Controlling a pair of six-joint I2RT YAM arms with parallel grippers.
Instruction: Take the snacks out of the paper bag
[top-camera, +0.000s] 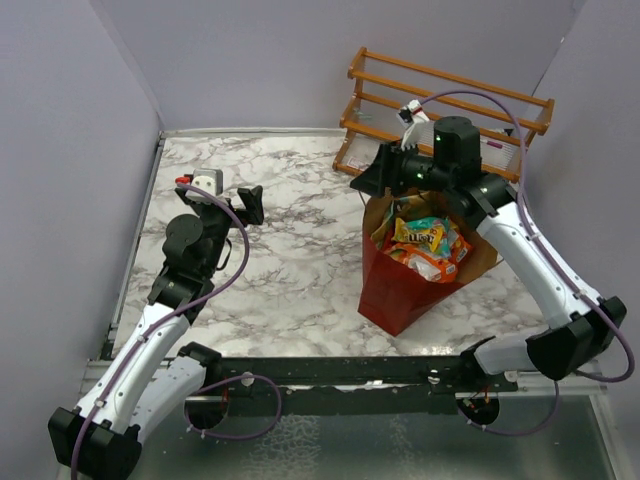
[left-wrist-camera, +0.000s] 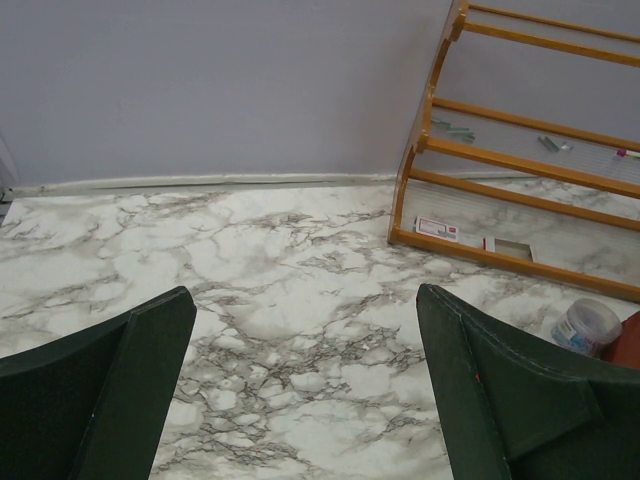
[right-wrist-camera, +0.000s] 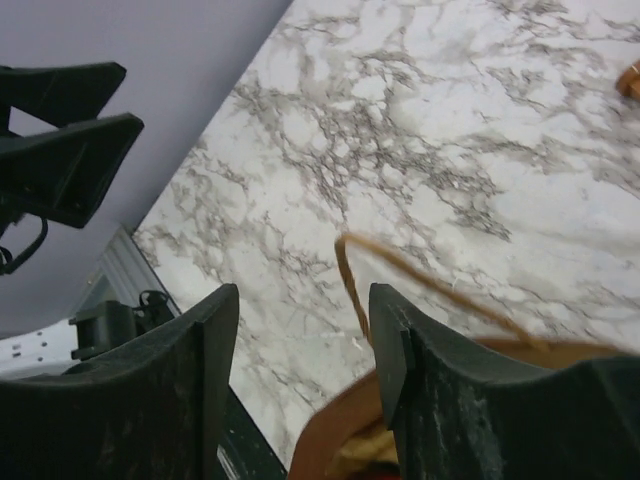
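The red paper bag (top-camera: 395, 290) stands open right of the table's centre, its brown inside facing up. Orange, yellow and red snack packets (top-camera: 428, 246) fill its mouth. My right gripper (top-camera: 368, 183) is open and hovers just over the bag's far-left rim. In the right wrist view its fingers (right-wrist-camera: 215, 350) stand apart above the brown rim (right-wrist-camera: 335, 440), with a thin string handle (right-wrist-camera: 347, 275) rising between them, close to the right finger. A bit of yellow packet (right-wrist-camera: 362, 466) shows below. My left gripper (top-camera: 250, 203) is open and empty, left of the bag and well apart from it.
An orange wooden rack (top-camera: 450, 100) stands at the back right, behind the bag; it also shows in the left wrist view (left-wrist-camera: 520, 150). A small clear plastic cup (left-wrist-camera: 587, 325) sits on the marble in front of the rack. Walls close the table on three sides.
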